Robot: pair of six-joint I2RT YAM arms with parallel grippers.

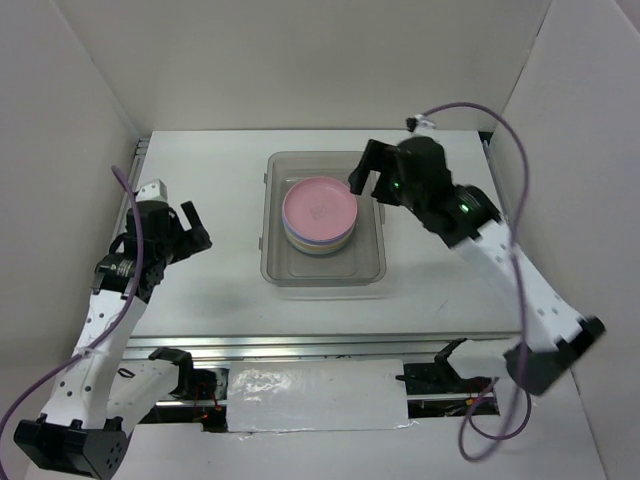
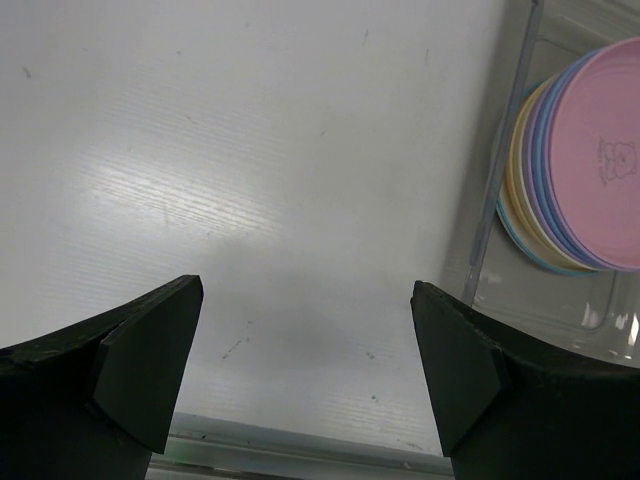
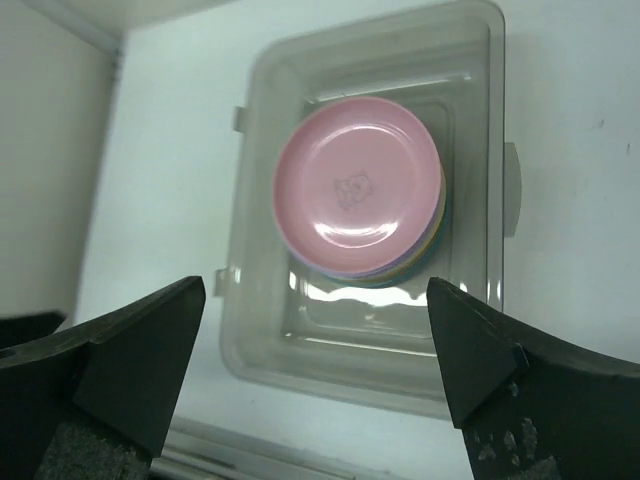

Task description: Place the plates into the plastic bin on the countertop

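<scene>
Nearest me runs the metal rail [image 1: 300,345] along the front of the desk [image 1: 220,300], with my two arms reaching in over it. My left jaws hang high over bare desk on the left, well apart from the plastic bin [image 1: 322,278]. They are spread wide and hold nothing, and I judge they are parked there to keep the bin's side free. Further in, the bin sits in the middle of the desk. Inside it the plates [image 1: 318,235] are stacked in one neat pile with the pink plate [image 1: 318,205] on top, face up, a small print at its centre. From my left wrist I see lilac, blue and cream edges beneath it, though I cannot count the whole stack. The pile rests flat on the bin's floor, a bare strip of floor showing at the bin's near end. Farthest off, my right jaws hover above the bin's far right corner, just beside the pile. They are spread fully and grip nothing, tilted down so the wrist looks straight into the bin. I see no plate out on the desk, so I judge the job is about done and I need only lift clear.
</scene>
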